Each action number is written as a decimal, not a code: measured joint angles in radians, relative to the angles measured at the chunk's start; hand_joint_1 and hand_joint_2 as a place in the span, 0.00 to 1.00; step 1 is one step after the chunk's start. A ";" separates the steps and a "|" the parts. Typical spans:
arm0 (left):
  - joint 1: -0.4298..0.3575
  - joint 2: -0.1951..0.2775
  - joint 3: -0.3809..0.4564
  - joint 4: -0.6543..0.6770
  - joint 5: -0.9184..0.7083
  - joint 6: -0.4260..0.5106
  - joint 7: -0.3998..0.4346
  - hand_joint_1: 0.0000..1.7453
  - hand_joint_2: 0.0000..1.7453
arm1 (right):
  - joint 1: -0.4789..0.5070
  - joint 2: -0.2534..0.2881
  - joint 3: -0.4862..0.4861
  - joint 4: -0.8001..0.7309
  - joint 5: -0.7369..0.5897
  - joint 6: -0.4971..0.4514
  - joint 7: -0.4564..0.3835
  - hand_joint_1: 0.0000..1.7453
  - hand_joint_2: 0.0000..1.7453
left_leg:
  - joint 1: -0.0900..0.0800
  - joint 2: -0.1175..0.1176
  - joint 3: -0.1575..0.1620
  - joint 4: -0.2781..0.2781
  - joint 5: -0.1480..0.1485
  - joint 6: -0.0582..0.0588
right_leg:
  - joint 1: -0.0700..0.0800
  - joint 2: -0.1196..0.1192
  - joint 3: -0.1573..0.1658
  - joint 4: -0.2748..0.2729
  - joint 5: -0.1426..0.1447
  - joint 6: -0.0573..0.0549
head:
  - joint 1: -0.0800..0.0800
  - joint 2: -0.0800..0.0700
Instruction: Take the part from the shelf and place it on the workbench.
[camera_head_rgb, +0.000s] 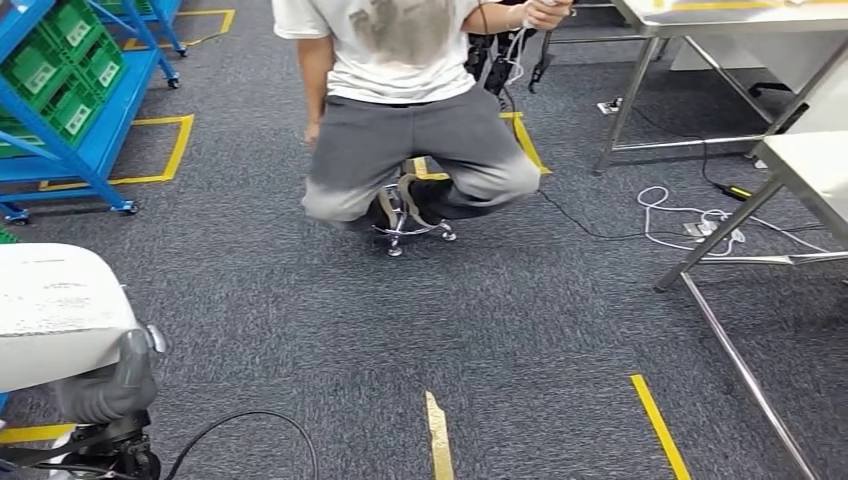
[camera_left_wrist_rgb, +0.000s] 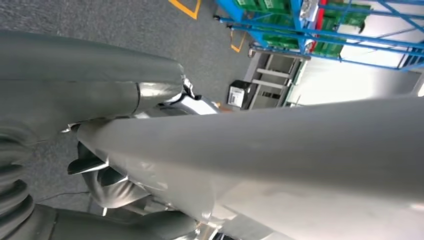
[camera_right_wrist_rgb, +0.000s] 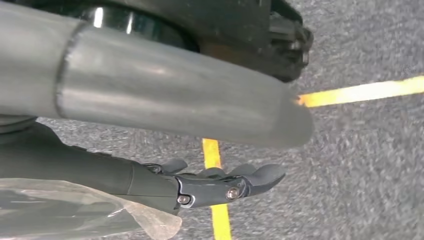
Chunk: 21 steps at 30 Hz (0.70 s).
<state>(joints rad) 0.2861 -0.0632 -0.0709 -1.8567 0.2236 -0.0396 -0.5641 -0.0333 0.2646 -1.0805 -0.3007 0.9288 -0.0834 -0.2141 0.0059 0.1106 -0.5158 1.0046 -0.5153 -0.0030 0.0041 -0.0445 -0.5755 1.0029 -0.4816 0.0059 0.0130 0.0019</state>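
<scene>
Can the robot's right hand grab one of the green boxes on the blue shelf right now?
Probably not. The right hand hangs down over the carpet and a yellow floor line, while the green boxes sit on the blue shelf far off to the robot's left. It would likely have to walk over first.

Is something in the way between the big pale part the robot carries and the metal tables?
Yes. A person crouches on a wheeled stool straight ahead, before the far table. White cables lie by the nearer table and its legs. The pale part sits low on the left.
</scene>
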 joint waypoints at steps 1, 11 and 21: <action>0.000 0.003 0.003 0.000 0.001 -0.001 0.000 1.00 1.00 | 0.000 -0.002 0.000 0.002 0.000 0.000 0.000 0.00 0.00 | 0.002 -0.015 -0.002 0.011 -0.011 -0.005 | -0.002 0.009 0.002 -0.003 0.002 -0.006 | -0.001 0.000; 0.010 0.017 0.026 0.001 0.004 -0.004 0.000 1.00 1.00 | -0.011 -0.009 0.000 0.013 0.001 0.001 -0.001 0.00 0.00 | 0.012 -0.169 -0.062 0.079 0.017 -0.004 | -0.004 0.145 0.009 0.005 0.005 -0.016 | -0.008 0.000; 0.011 0.018 0.029 0.001 0.004 -0.005 0.000 1.00 1.00 | -0.014 -0.011 0.000 0.019 0.001 0.001 -0.001 0.00 0.00 | 0.009 -0.095 -0.042 0.001 0.034 0.030 | -0.011 0.056 -0.156 0.267 -0.118 0.030 | 0.003 0.000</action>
<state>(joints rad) 0.2973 -0.0455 -0.0422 -1.8559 0.2281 -0.0446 -0.5638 -0.0471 0.2533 -1.0807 -0.2814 0.9294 -0.0828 -0.2155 0.0144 0.0155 -0.5573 1.0061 -0.4815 0.0267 -0.0064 0.0111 -0.7311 1.2698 -0.6000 0.0362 0.0165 0.0019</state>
